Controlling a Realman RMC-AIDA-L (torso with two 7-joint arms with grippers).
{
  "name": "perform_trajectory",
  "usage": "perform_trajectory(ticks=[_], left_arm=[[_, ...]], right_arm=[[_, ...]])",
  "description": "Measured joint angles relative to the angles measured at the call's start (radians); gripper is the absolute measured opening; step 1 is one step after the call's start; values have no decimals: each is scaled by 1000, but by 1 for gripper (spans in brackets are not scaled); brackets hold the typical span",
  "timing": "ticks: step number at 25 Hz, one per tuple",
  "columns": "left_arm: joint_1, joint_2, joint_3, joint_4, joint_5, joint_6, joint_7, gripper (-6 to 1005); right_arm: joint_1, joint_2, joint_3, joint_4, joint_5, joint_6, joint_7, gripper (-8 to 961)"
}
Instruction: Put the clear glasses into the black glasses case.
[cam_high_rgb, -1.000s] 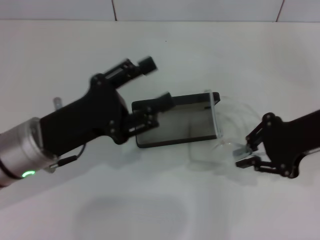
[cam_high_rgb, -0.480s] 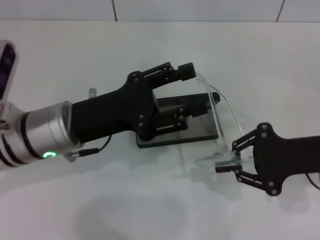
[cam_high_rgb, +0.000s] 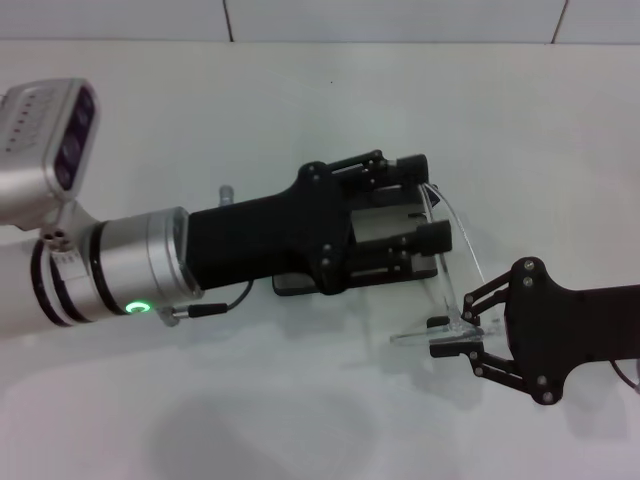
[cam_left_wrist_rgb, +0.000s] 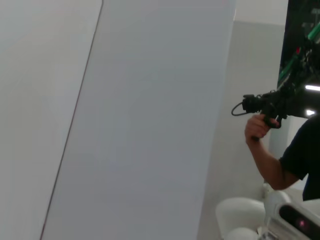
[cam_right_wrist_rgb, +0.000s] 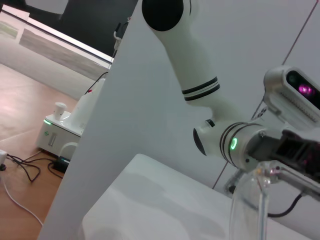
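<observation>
The left gripper (cam_high_rgb: 428, 207) hovers over the black glasses case (cam_high_rgb: 300, 283), fingers spread, hiding most of it. Just beside the case's right end, the right gripper (cam_high_rgb: 452, 337) pinches the clear glasses (cam_high_rgb: 447, 262), which stand tilted upward
</observation>
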Motion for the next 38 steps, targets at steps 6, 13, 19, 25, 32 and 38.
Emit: perform_trajectory(ticks=[6, 13, 19, 25, 32, 38], left_arm=[[-8, -6, 1, -2, 40, -22, -23, 725], [-19, -6, 1, 3, 112, -24, -67, 725], [-24, -8, 2, 2, 142, -24, -78, 724], [-14, -7, -5, 16, 108, -13, -81, 724], [17, 11, -7, 44, 84, -10, -84, 724], [18, 14, -7, 43, 89, -18, -82, 723]], right_arm=[[-1, 0, 1, 2, 11, -5, -11, 121], [-2, -1, 1, 1, 12, -9, -13, 121], [-5, -2, 1, 3, 12, -14, -14, 120], [-33, -7, 15, -9, 14, -59, -22, 121], [-79, -8, 79, -5, 72, -176, -118, 118], [-90, -6, 53, 33, 142, -293, -226, 118]])
